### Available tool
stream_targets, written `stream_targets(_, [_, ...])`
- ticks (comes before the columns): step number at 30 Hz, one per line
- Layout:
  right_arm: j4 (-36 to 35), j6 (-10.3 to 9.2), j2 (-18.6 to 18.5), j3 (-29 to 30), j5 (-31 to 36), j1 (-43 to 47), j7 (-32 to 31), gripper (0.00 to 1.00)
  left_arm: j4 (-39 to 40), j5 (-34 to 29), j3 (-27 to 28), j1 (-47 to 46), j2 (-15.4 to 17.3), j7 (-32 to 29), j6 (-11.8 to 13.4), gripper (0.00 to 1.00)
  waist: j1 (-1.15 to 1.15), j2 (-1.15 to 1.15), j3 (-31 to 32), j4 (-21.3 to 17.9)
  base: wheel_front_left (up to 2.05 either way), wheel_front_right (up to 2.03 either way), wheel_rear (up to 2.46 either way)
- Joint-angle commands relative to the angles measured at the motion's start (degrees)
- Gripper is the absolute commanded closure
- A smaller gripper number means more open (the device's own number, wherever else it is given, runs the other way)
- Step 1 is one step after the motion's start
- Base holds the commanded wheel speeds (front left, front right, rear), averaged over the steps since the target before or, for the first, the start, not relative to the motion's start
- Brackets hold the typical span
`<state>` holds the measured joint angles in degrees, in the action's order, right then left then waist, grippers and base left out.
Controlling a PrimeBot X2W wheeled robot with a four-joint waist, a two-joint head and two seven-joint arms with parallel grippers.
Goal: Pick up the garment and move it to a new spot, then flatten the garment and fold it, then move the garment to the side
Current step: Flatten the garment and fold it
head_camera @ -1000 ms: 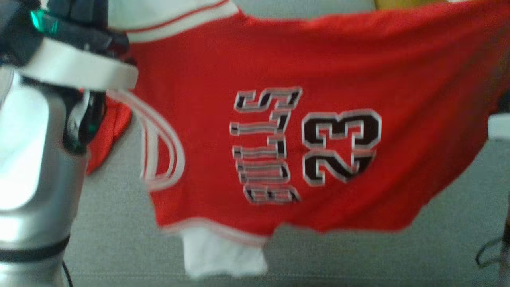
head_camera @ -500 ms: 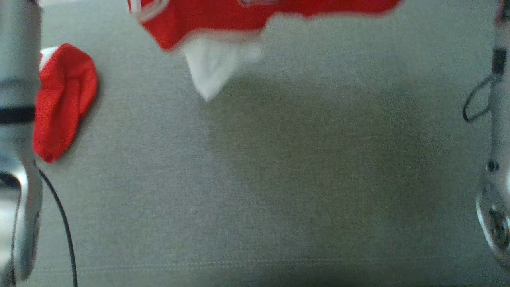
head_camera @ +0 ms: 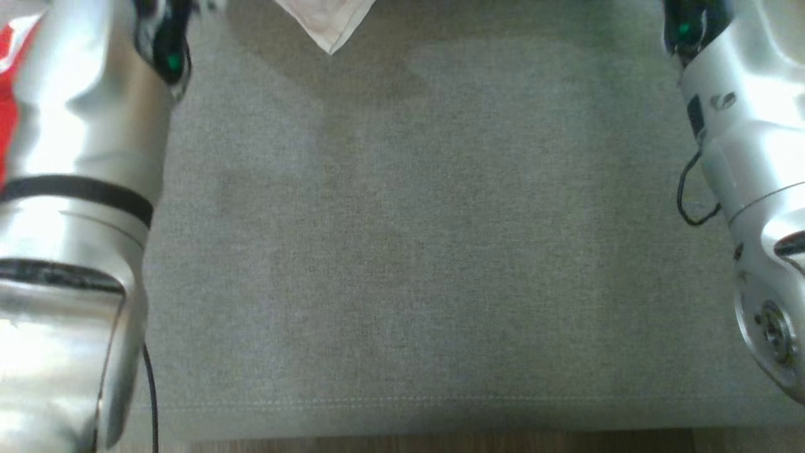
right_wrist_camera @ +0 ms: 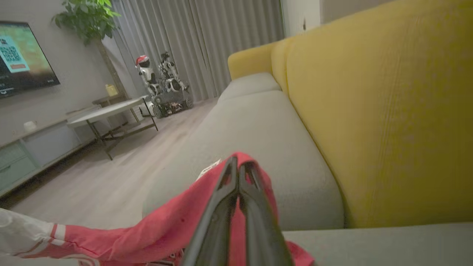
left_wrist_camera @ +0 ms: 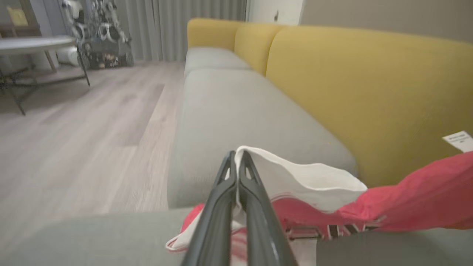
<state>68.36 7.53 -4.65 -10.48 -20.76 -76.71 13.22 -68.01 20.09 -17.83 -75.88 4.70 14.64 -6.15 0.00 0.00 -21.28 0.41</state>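
A grey sofa seat cushion [head_camera: 402,251] spread across the head view, with a strip of wooden floor [head_camera: 402,443] along the bottom edge. The left forearm [head_camera: 82,157] and right forearm [head_camera: 748,138] stood over the cushion's two sides, and a black cable [head_camera: 688,201] looped off the right one. The left forearm covered most of a patch of red cloth [head_camera: 5,94] at the left edge; whether it belonged to the garment could not be told. A white corner of the garment [head_camera: 327,25] hung in from the top edge, and whether it touched the cushion could not be told.

The left wrist view gave what the head view lacked. The left hand [left_wrist_camera: 236,157] had its fingers pressed together on the garment's white edge. Red fabric with dark lettering trailed off to the right in front of the yellow backrest [left_wrist_camera: 369,92], with a white label [left_wrist_camera: 458,140] just above it. The dark fingers hid the cloth behind them. Further off stood a side table [left_wrist_camera: 33,44] and grey curtains [left_wrist_camera: 184,26].

The right wrist view showed the right hand [right_wrist_camera: 238,162] clamped on a red fold, the rest sagging leftward to a white striped band. It added a television [right_wrist_camera: 22,59], a potted plant [right_wrist_camera: 88,18], a low cabinet [right_wrist_camera: 37,147] and two robot figures [right_wrist_camera: 159,81] by the curtains
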Motion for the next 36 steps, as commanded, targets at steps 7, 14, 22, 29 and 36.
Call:
stream_targets(7, [1.21, -0.04, 1.75, -6.71, -2.78, 0.02, 0.67, 1.00, -2.80, 1.78, -0.25, 1.33, 1.38, 0.31, -1.10, 1.00, 0.00, 0.00, -3.19, 0.38, 0.00, 0.00, 0.00])
stream_targets(14, [-2.67, -0.04, 1.09, -12.03, -7.35, 7.15, 1.52, 1.00, 4.00, 5.96, 0.32, 9.05, 2.11, 0.34, -1.31, 1.00, 0.00, 0.00, -1.18, 0.35, 0.00, 0.00, 0.00])
stream_targets(22, [-11.10, -0.04, -3.67, -14.55, -12.01, 20.82, 1.75, 1.00, 19.97, 6.54, 2.52, 25.73, 6.18, 0.35, -1.31, 1.00, 0.00, 0.00, 5.57, 0.97, 0.00, 0.00, 0.00])
stream_targets(29, [-21.61, -0.04, -7.12, -11.63, -14.46, 39.28, 1.76, 1.00, 37.39, 4.29, 3.59, 46.62, 7.72, 0.35, 1.95, 1.00, 0.00, 0.00, 13.20, 1.51, 0.00, 0.00, 0.00])
stream_targets(36, [-36.27, -0.04, -8.24, -6.61, -11.90, 57.86, -0.90, 1.00, 60.18, 3.78, 3.72, 67.28, 10.96, -5.09, 8.52, 1.00, 0.00, 0.00, 17.99, 1.13, 0.00, 0.00, 0.00])
